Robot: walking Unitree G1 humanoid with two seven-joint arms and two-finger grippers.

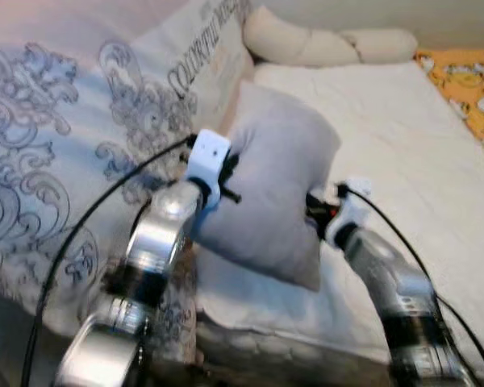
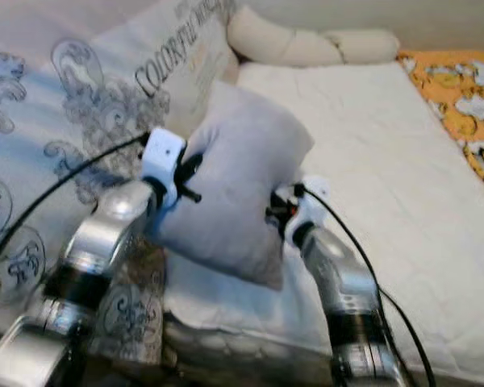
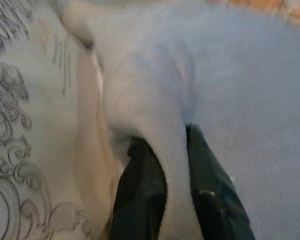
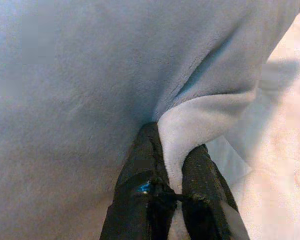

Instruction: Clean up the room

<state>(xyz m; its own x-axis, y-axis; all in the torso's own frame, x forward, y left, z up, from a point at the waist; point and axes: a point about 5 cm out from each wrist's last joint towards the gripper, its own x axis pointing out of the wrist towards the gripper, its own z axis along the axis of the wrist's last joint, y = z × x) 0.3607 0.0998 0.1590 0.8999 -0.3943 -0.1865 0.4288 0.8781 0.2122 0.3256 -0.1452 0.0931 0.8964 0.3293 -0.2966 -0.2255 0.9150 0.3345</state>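
While both clamp its edges, the grey pillow [image 1: 278, 189] hangs between left pincer [image 3: 175, 195] and right pincer [image 4: 172, 175].

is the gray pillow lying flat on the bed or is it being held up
Held up. The gray pillow hangs tilted above the bed, pinched at its edges by the left end effector and right end effector.

Both grippers' fingers [image 3: 140, 200] lie partly buried in grey pillow [image 1: 282, 185] folds.
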